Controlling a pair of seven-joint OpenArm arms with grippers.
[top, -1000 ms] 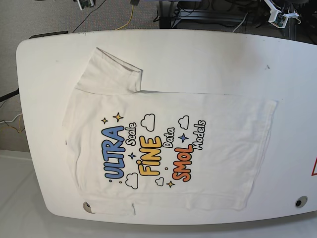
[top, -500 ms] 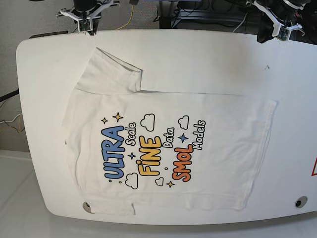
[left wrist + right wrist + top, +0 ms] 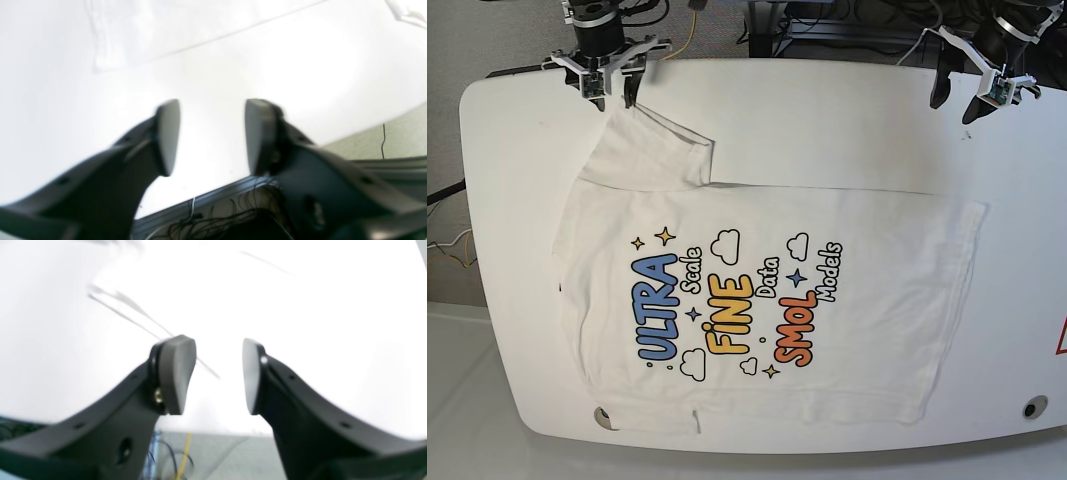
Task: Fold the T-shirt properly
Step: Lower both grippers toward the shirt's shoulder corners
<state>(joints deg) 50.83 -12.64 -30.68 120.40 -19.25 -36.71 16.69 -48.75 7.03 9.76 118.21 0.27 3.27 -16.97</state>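
The T-shirt (image 3: 757, 290) lies flat and print-up on the white table (image 3: 827, 110), with one sleeve (image 3: 647, 145) spread toward the far left and the hem at the right. My right gripper (image 3: 617, 100) hovers at the far edge just above that sleeve's tip, open and empty (image 3: 215, 343); blurred sleeve folds (image 3: 126, 303) show beyond its fingers. Over bare table near the far right edge hangs my left gripper (image 3: 955, 105), apart from the shirt's hem corner (image 3: 977, 210). It is also open with nothing between its fingers (image 3: 213, 106). A pale patch of the shirt (image 3: 133, 33) shows ahead of it.
Cables and a dark frame (image 3: 827, 25) lie on the floor past the table's far edge. The table has a round hole at the near right (image 3: 1035, 407) and another at the near left (image 3: 605, 417), partly under the shirt. A red mark (image 3: 1060, 340) shows at the right border.
Both arms have come down from beyond the far edge over the table, and both grippers have gone from shut to open. The shirt has not moved.
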